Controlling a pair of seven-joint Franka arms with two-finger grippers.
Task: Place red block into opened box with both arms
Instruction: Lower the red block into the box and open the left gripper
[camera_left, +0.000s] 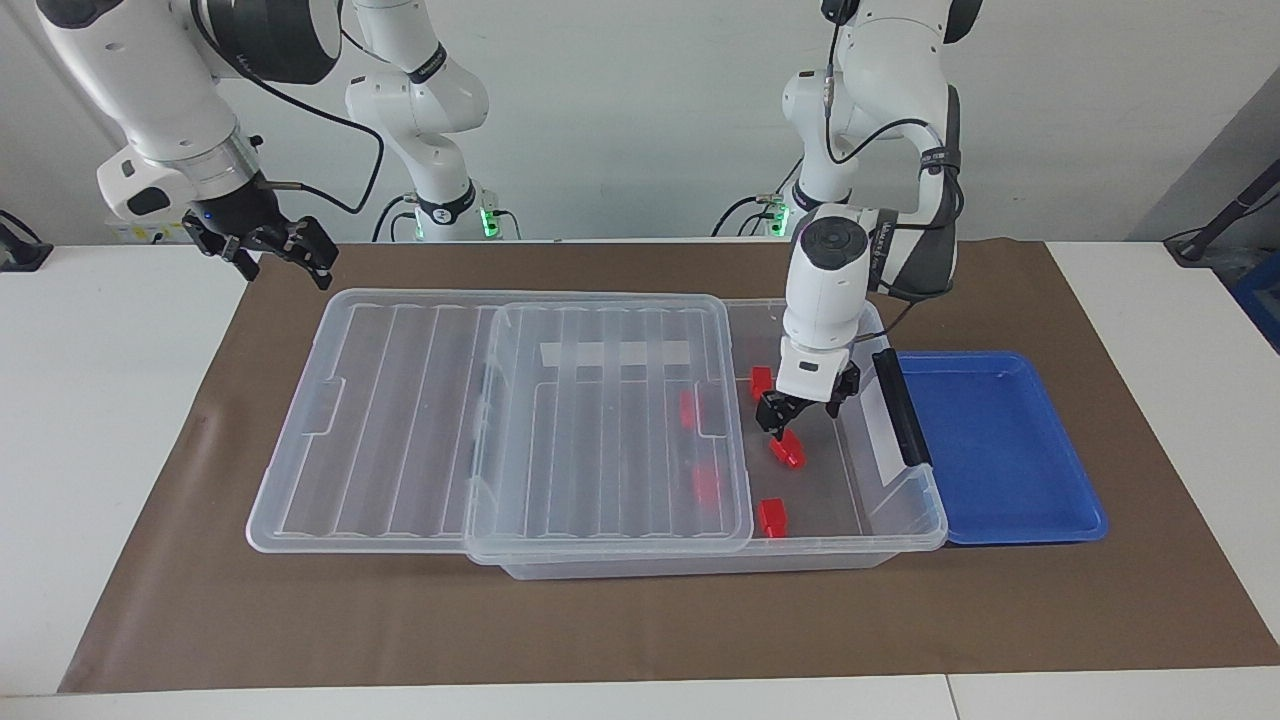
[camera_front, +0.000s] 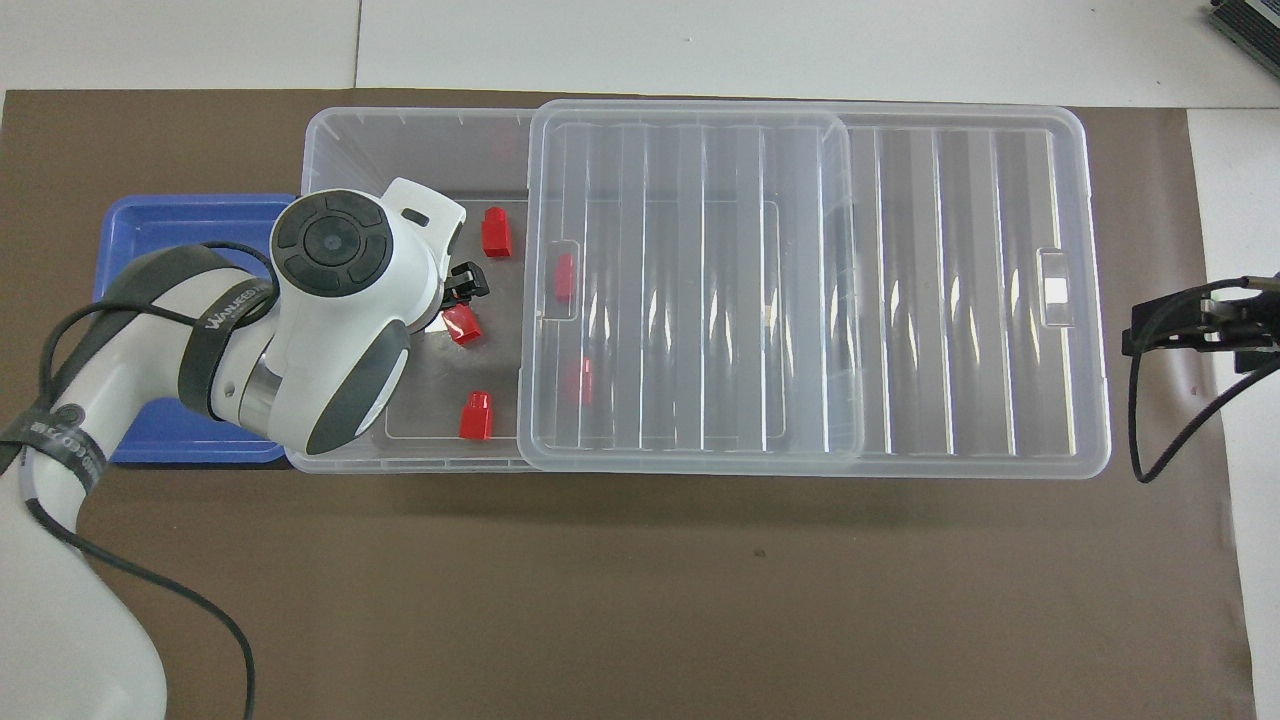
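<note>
Left gripper (camera_left: 797, 418) hangs inside the open end of the box (camera_left: 905, 535), jaws apart and holding nothing. The red block (camera_left: 787, 451) lies on the box floor directly under it, apart from the fingertips, though with no clear gap between them in the facing view. You can read it as released: block is in the box, not in the grip.

Block's long axis runs slantwise across the floor, not square to the box walls. In the overhead view the block (camera_front: 462, 325) shows just past the gripper (camera_front: 462, 285) tips, on the side nearer the robots.

Four more red blocks are in the box: one (camera_left: 771, 517) by the wall farthest from the robots, one (camera_left: 761, 381) nearer the robots than the gripper, and two under the lid (camera_left: 610, 420), seen through it. The lid is slid toward the right arm's end and covers more than half of the box.

Blue tray (camera_left: 1000, 440) sits against the box at the left arm's end; nothing visible in it.

Right gripper (camera_left: 268, 248) waits over the mat corner at the right arm's end, jaws apart, empty, well clear of the lid.

Judgement: the placing looks done. If you needed a regrasp, left arm is much the nearer; you would go straight down and turn the wrist to match the slant.
</note>
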